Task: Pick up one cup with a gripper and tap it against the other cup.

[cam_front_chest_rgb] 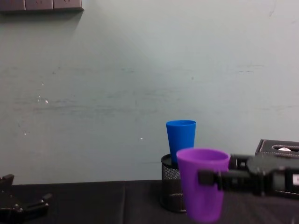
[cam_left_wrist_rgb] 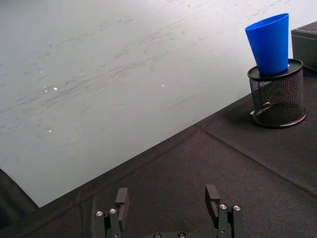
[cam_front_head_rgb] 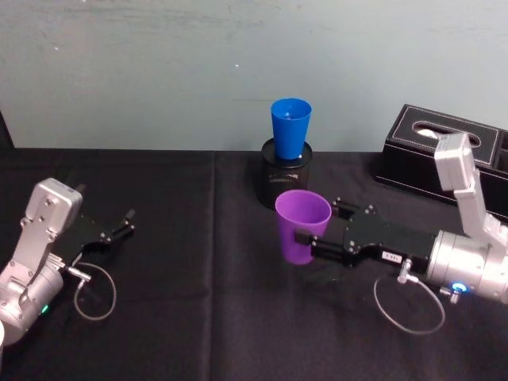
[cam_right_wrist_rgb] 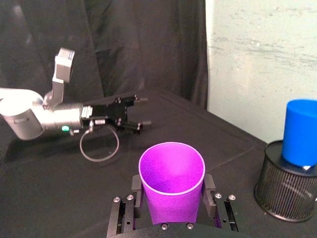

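Note:
The purple cup (cam_front_head_rgb: 302,226) is held upright above the middle of the black table, and my right gripper (cam_front_head_rgb: 317,225) is shut on its side from the right. The right wrist view looks down into the purple cup (cam_right_wrist_rgb: 172,183) between the fingers (cam_right_wrist_rgb: 136,191). The blue cup (cam_front_head_rgb: 290,127) sits upright on top of a black mesh pot (cam_front_head_rgb: 286,178) just behind the purple cup (cam_front_chest_rgb: 202,189); a small gap separates the two cups. My left gripper (cam_front_head_rgb: 127,222) rests open and empty at the far left, also seen as the left gripper (cam_left_wrist_rgb: 167,196).
A black tissue box (cam_front_head_rgb: 429,151) stands at the back right, behind my right arm. Thin cable loops (cam_front_head_rgb: 409,305) hang under both wrists. A pale wall (cam_front_chest_rgb: 140,70) rises close behind the table. Bare black cloth (cam_front_head_rgb: 198,270) lies between the arms.

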Robot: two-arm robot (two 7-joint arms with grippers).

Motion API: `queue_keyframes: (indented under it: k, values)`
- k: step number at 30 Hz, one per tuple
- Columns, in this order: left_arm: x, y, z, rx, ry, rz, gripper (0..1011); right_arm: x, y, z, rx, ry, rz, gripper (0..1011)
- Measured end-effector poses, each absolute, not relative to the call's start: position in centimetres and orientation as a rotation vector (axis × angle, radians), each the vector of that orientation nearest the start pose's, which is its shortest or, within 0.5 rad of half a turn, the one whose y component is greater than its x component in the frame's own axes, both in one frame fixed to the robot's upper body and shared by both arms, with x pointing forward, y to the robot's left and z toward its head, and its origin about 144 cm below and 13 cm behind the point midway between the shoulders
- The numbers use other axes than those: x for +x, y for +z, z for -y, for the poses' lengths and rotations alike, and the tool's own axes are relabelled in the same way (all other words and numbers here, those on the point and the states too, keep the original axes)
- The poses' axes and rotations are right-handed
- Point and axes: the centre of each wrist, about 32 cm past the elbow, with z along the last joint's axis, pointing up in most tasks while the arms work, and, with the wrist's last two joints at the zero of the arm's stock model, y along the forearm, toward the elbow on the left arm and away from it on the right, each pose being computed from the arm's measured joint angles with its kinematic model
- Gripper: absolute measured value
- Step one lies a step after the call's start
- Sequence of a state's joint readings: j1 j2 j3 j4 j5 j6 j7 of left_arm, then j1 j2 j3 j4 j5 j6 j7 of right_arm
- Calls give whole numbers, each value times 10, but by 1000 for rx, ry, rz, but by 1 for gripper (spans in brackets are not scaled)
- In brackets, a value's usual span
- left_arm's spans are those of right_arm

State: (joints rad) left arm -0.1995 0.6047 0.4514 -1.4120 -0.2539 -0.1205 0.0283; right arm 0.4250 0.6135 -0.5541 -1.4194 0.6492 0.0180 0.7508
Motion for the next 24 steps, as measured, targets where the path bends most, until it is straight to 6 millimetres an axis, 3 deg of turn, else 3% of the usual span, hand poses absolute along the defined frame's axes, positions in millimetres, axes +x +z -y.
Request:
queue_keyframes:
  k: [13,24]
  values:
    - [489,1140,-310,304,1248,285,1012,535,1167,292,-131,-478,17,721]
    - [489,1140,-310,304,1248,285,1011,540,1153,291,-125,-486,31,721]
